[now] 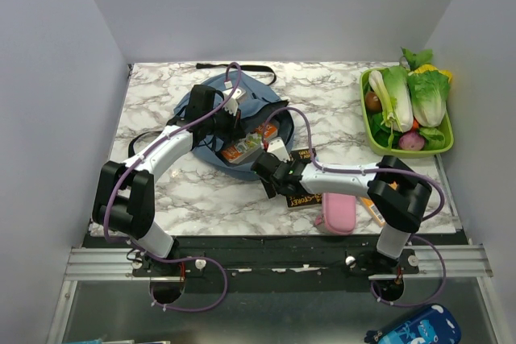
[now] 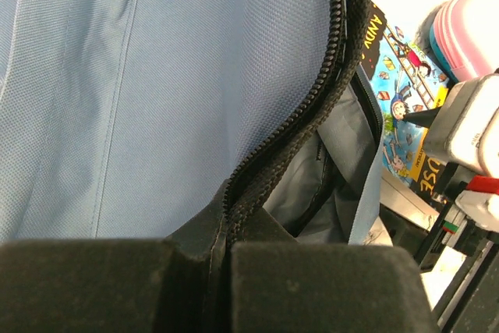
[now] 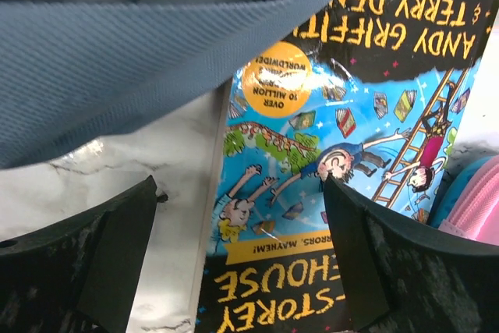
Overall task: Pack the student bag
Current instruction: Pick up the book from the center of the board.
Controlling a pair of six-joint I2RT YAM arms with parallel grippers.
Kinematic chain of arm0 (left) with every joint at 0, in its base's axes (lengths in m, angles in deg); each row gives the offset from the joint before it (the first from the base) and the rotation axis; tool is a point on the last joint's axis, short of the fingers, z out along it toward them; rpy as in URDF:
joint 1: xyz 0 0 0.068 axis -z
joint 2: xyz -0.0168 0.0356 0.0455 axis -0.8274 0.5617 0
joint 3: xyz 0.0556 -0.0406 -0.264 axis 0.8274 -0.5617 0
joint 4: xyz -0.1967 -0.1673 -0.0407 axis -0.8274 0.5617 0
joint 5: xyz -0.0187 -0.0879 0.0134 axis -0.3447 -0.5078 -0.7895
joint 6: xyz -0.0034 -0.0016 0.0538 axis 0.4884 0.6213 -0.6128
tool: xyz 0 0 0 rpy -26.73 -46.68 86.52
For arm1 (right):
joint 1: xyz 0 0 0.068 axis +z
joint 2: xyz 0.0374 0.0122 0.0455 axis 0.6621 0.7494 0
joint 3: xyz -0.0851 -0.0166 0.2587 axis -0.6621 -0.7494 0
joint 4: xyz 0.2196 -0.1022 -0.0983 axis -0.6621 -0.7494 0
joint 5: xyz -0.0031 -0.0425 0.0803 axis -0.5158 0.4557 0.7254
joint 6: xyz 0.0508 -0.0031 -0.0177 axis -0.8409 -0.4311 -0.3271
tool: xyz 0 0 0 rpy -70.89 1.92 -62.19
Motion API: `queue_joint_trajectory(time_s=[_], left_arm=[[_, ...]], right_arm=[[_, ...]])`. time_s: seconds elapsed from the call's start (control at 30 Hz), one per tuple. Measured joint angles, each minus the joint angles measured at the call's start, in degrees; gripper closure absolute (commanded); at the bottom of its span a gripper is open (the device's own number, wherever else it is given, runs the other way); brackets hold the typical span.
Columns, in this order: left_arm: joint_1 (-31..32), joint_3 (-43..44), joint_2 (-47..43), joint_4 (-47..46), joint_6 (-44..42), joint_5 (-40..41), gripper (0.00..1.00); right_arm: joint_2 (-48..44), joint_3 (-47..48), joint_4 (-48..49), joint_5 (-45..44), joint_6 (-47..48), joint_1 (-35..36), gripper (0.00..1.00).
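Book-loading step: left tool [image 2: 224, 274] clamps the student bag [image 2: 156, 76] zipper rim open, right tool [image 3: 238, 216] gapes empty over the book [image 3: 351, 115] on the table [image 1: 201, 192]; next: grip book, feed it in.

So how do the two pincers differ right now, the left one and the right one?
The left pincer is shut, while the right pincer stands wide open. The left pincer pinches the zipper edge of the student bag; the right pincer holds nothing, and the book shows in the gap between its two sides. Both are black and sit close to the bag.
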Motion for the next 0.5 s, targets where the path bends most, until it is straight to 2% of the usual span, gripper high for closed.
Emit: queue_joint_trajectory(time_s=[0.07, 0.1, 0.2, 0.3, 0.5], left_arm=[[0.00, 0.00, 0.00, 0.07, -0.15, 0.04, 1.00], [0.00, 0.00, 0.00, 0.07, -0.20, 0.07, 1.00], [0.00, 0.00, 0.00, 0.09, -0.24, 0.09, 1.00], [-0.02, 0.00, 0.00, 0.09, -0.37, 0.09, 1.00], [-0.02, 0.00, 0.00, 0.09, -0.39, 0.09, 1.00]], right_arm=[[1.14, 1.09, -0.09, -1.46, -0.35, 0.37, 0.14], [1.20, 1.16, -0.11, -1.70, -0.61, 0.50, 0.24], [1.20, 0.55, 0.17, -2.43, -1.01, 0.63, 0.36], [1.14, -0.15, 0.15, -3.45, -1.33, 0.61, 0.36], [0.87, -0.59, -0.02, -4.63, -3.10, 0.63, 0.30]])
